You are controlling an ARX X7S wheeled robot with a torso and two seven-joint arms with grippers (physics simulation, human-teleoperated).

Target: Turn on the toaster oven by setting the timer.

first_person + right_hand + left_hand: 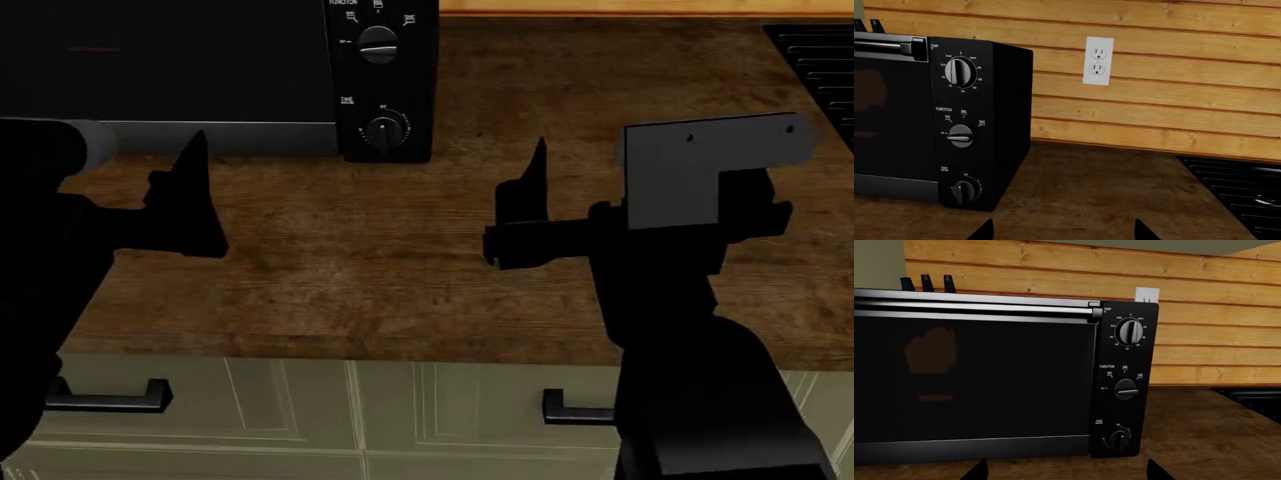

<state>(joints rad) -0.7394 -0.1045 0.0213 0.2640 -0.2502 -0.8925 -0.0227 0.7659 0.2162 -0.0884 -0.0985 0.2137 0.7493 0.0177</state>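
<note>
The black toaster oven (974,380) stands on the wooden counter against the wall, its dark glass door shut. It also shows in the head view (160,60) and the right wrist view (887,115). The timer (1120,440), the lowest knob of three, shows in the right wrist view (964,191) and the head view (384,128) too. My left gripper (1066,471) is open and empty, a short way in front of the oven. My right gripper (1064,231) is open and empty, to the right of the oven. In the head view one finger (194,170) of the left and one finger (534,175) of the right show.
A wooden counter (400,270) runs under both grippers. A black cooktop (1241,185) lies at the right. A white outlet (1098,60) is on the plank wall. Dark handles (927,283) stick up behind the oven. Cabinet drawers (574,408) are below the counter edge.
</note>
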